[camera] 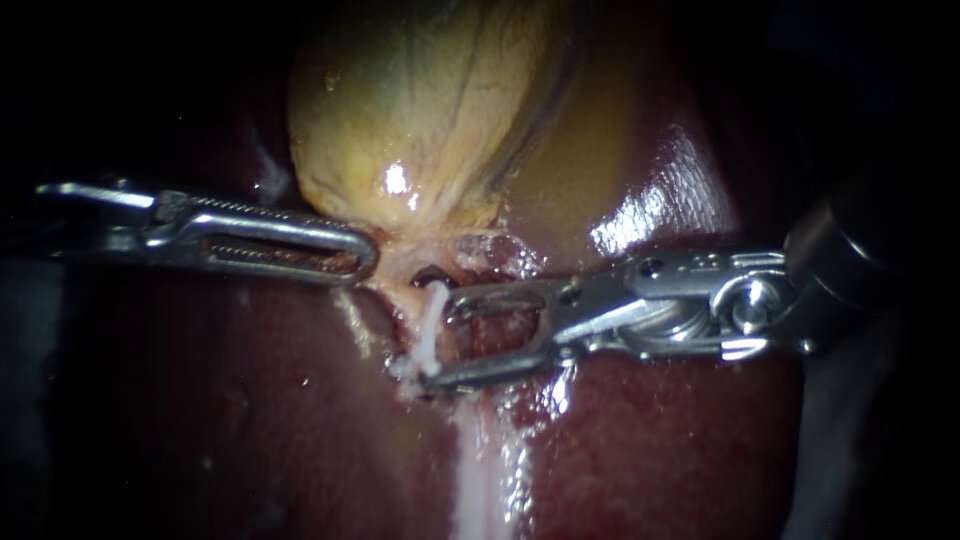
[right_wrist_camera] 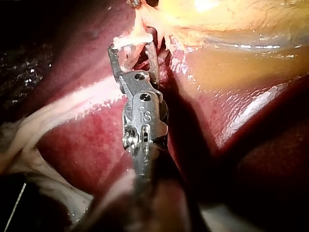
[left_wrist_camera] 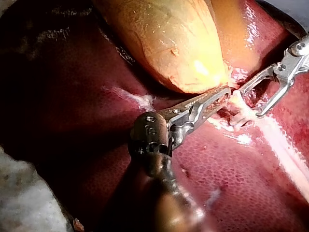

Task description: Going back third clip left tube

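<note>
R instrument (camera: 445, 340), slim steel shaft w/ two small jaws: jaws wide apart, gripping nothing, straddling thin white clip (camera: 434, 315), which lies crosswise at their tips. Retreat should run along own shaft. L instrument (camera: 365, 252) sits farther off, by glossy yellow gallbladder (camera: 420, 100).

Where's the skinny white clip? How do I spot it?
Find the big yellow gallbladder lying on the dark red liver. Just under its narrow end, the skinny clip sits at the tips of the right instrument, jaws open. It is thinner and whiter than the broad pale strip below it.
</note>
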`<state>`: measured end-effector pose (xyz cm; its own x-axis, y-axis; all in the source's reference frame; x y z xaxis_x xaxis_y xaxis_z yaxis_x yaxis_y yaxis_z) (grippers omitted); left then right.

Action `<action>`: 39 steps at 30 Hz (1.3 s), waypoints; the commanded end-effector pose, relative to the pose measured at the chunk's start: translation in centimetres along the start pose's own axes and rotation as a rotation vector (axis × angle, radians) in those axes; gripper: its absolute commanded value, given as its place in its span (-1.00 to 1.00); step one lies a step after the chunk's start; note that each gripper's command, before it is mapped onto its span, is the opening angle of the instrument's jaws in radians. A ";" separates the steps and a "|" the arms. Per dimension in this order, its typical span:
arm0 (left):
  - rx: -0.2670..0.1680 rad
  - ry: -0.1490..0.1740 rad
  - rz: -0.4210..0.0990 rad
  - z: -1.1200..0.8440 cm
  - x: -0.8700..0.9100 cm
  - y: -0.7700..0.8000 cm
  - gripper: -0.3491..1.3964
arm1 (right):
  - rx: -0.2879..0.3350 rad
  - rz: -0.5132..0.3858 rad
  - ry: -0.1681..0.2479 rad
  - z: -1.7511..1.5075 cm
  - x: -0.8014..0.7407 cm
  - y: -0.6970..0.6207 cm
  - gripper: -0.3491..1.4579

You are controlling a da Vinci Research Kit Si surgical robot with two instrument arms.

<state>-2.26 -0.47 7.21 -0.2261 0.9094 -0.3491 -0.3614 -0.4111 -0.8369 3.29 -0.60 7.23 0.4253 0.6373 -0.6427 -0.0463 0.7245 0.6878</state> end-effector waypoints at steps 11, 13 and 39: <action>-0.001 0.000 0.001 -0.02 -0.01 -0.01 -1.00 | 0.001 -0.003 0.016 -0.26 0.07 -0.03 -0.06; -0.001 -0.001 0.001 -0.02 -0.01 -0.01 -1.00 | 0.001 -0.007 0.019 -0.37 0.09 -0.05 -0.06; 0.012 0.007 0.007 0.28 -0.07 -0.16 -1.00 | 0.004 -0.107 0.019 -1.14 0.25 -0.16 -0.06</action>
<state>-2.46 -0.48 7.52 -0.2224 0.9068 -0.3582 -0.3685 -0.4183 -0.8302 2.37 -0.25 6.57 0.4101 0.5610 -0.7191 0.0021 0.7879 0.6158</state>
